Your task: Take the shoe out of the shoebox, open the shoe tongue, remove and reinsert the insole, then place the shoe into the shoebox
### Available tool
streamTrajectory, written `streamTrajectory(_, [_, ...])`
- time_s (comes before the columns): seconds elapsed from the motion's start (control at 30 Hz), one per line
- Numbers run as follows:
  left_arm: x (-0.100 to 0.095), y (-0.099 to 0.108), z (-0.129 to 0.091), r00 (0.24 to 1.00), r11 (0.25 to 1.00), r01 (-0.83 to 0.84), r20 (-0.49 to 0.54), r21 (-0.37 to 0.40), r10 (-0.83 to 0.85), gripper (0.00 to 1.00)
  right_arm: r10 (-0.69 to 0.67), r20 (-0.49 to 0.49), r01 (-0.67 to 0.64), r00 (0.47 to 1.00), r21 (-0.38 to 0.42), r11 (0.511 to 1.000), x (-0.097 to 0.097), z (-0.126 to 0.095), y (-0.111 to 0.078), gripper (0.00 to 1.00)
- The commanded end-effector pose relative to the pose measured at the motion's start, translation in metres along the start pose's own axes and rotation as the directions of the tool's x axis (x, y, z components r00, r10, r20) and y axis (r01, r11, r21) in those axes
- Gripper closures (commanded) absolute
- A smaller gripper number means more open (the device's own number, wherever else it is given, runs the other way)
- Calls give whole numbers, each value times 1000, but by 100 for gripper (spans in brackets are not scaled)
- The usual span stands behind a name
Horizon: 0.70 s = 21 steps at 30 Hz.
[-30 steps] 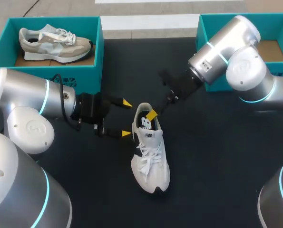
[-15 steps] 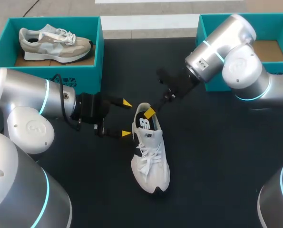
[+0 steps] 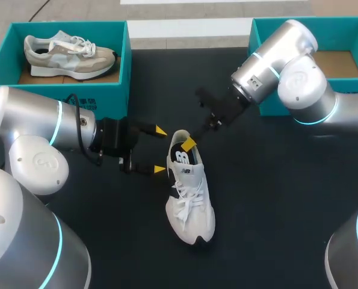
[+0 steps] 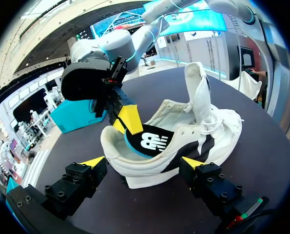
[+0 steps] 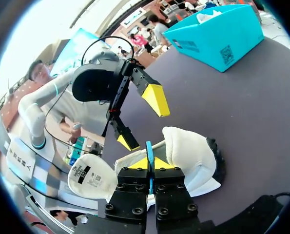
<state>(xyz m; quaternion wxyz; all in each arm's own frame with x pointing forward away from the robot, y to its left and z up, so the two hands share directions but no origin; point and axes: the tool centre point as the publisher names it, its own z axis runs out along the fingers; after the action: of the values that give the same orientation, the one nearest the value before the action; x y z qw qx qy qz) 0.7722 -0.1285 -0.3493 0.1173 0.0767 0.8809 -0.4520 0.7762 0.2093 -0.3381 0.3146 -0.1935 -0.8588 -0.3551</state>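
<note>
We have the shoe (image 3: 191, 205) out, middle of the bench (image 3: 275, 198), tongue (image 4: 198, 92) up — right gripper (image 5: 149, 163) pinching the insole (image 4: 147, 141) (not yet out), left gripper (image 3: 160, 150) agape, empty.

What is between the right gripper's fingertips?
The insole: its blue edge is pinched by the right gripper, at the white shoe heel; clearest in the right wrist view.

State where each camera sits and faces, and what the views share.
Head view: above and behind, facing down on the table; left tool and right tool show.
Left wrist view: on that wrist, facing the white shoe, own open tool beside it.
Right wrist view: on that wrist, facing the insole its tool grips.
Shared: all show the shoe and both tools.
</note>
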Motion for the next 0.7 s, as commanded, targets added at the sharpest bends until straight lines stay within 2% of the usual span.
streamTrajectory(0.03, [1,0,0,1000,1000,0,0,-3,0,0,-2,-1,2,1000,4,1000,-3,4,2,100])
streamTrajectory(0.1, [1,0,0,1000,1000,0,0,-3,0,0,-1,5,1,1000,2,1000,-2,3,1,100])
streamTrajectory(0.13, [1,0,0,1000,1000,0,0,-3,0,0,0,7,0,1000,2,1000,0,2,1,91])
streamTrajectory(0.23, [1,0,0,1000,1000,0,0,-3,0,0,2,13,-2,1000,3,1000,4,0,1,86])
streamTrajectory(0.43, [1,0,0,1000,1000,0,0,-3,0,0,-1,36,1,999,3,1000,13,-5,1,84])
streamTrajectory(0.7, [1,0,0,1000,1000,0,0,-3,0,0,-52,70,52,996,1,999,18,-22,17,80])
